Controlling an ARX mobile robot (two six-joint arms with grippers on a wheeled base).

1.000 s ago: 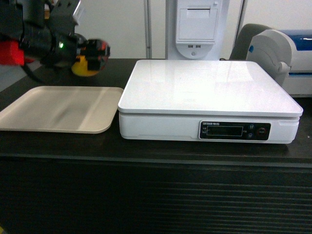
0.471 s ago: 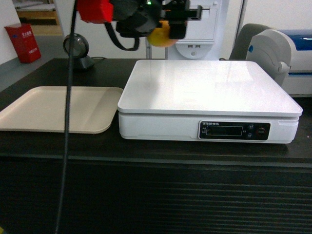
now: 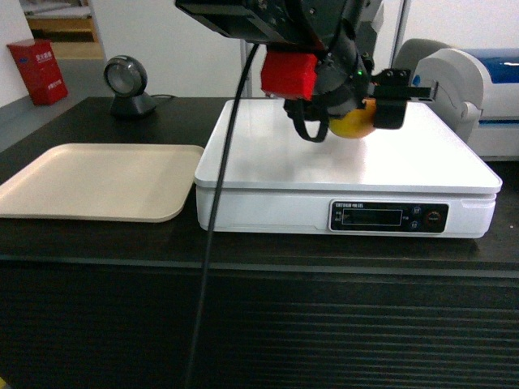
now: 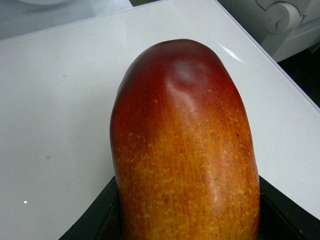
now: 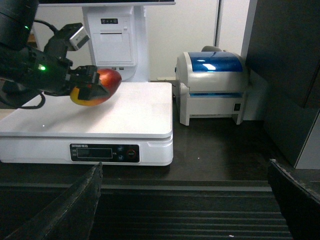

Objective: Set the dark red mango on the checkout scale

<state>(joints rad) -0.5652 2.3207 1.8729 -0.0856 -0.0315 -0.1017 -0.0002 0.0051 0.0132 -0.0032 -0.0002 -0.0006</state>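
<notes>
Since half a second ago, the left hand (image 3: pixel 369 113) has swung from high over the left part of the scale (image 3: pixel 349 154) to lower above its platter, still gripping the dark red mango (image 3: pixel 354 123). Transport is nearly done; next comes lowering onto the platter and releasing. The right hand's fingers (image 5: pixel 75 210) stand apart, empty, before the desk (image 3: pixel 97 243).

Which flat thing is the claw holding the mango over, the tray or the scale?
The white scale, the one with the dark button panel on its front. The left claw holds the mango above its glossy top. The beige tray lies beside it, with nothing over it.
</notes>
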